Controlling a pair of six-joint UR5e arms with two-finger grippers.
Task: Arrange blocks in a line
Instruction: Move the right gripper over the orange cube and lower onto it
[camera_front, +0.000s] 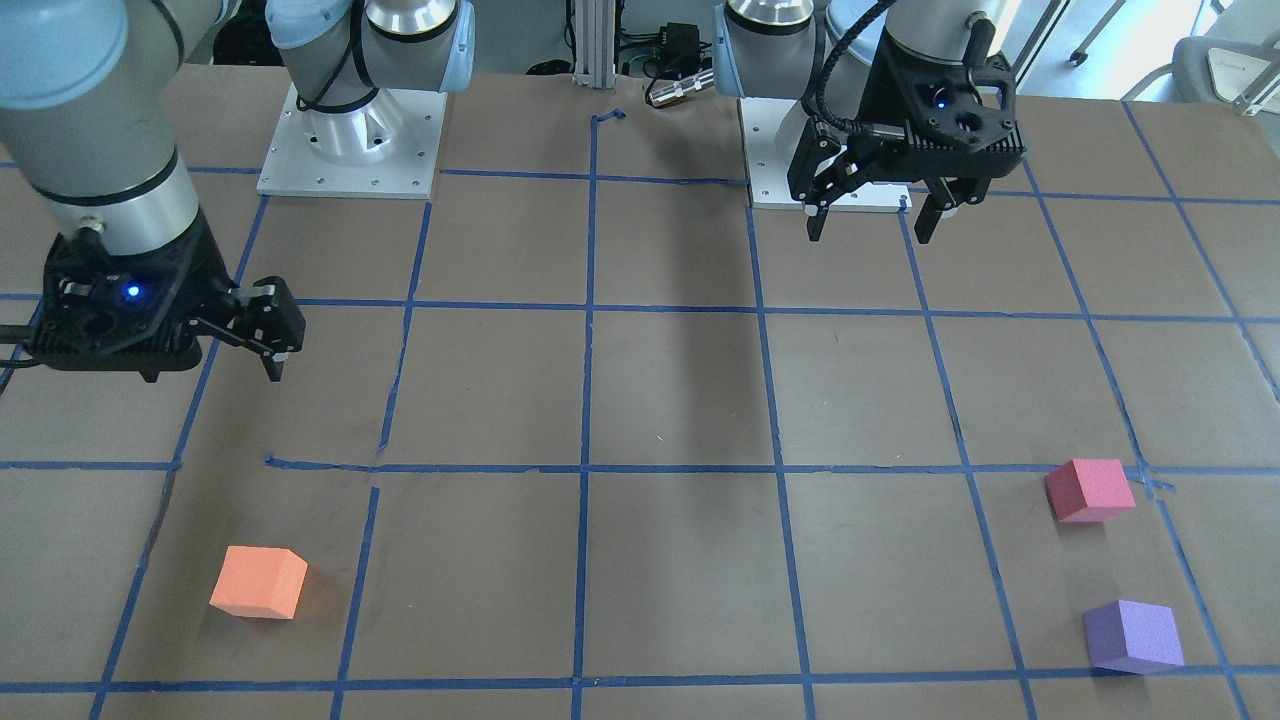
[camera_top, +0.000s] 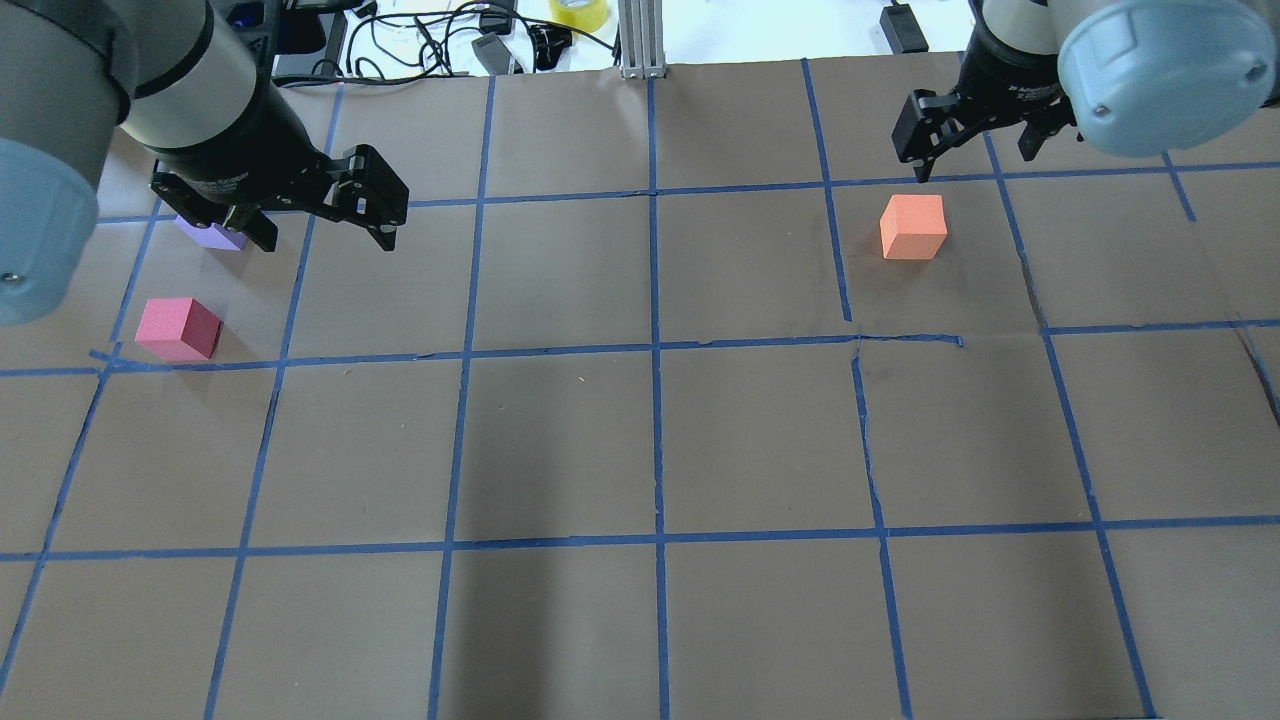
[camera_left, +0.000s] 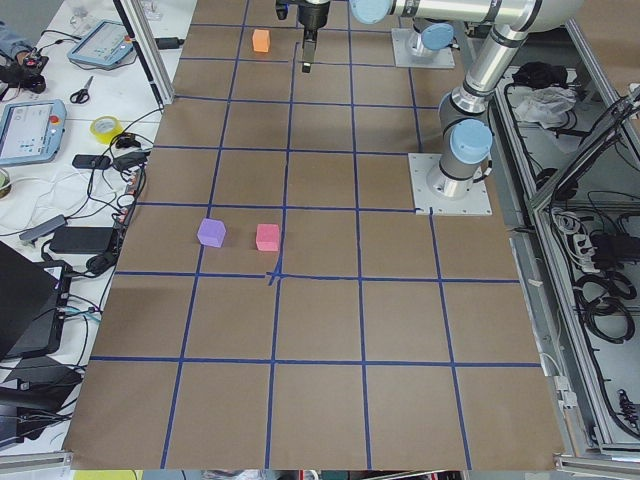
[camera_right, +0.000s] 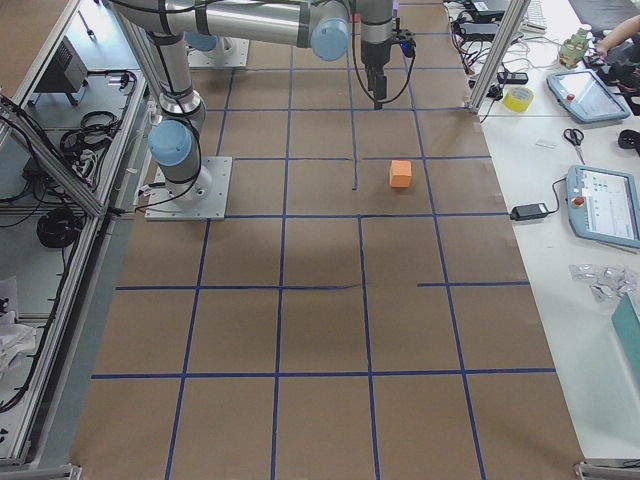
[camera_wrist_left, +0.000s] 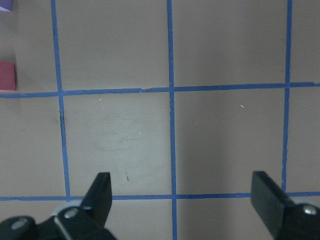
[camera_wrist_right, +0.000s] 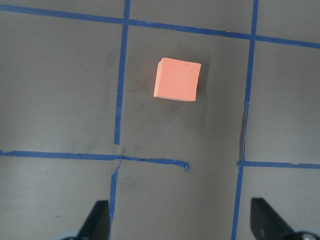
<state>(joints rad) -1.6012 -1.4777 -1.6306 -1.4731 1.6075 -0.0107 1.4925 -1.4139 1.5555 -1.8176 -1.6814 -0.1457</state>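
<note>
Status: my left gripper (camera_front: 870, 232) and right gripper (camera_top: 975, 162) are spread wide, both empty. Orange block (camera_front: 258, 582) sits toward the far edge, right side; pinkish-red block (camera_front: 1089, 490) and purple block (camera_front: 1133, 636) sit toward it, left side.

Brown tabletop (camera_front: 680, 400) here, crossed by a grid of blue tape (camera_front: 587, 380). One orange block (camera_front: 258, 582), one pinkish-red block (camera_front: 1088, 490), one purple block (camera_front: 1133, 636) (a soft lilac, really). The left claw (camera_front: 868, 236) is black, the right claw (camera_wrist_right: 180, 220) black too.

Matt foam blocks (camera_front: 259, 582), matt brown paper tbl cover (camera_front: 680, 560), blue tape grid (camera_front: 586, 400)
</note>
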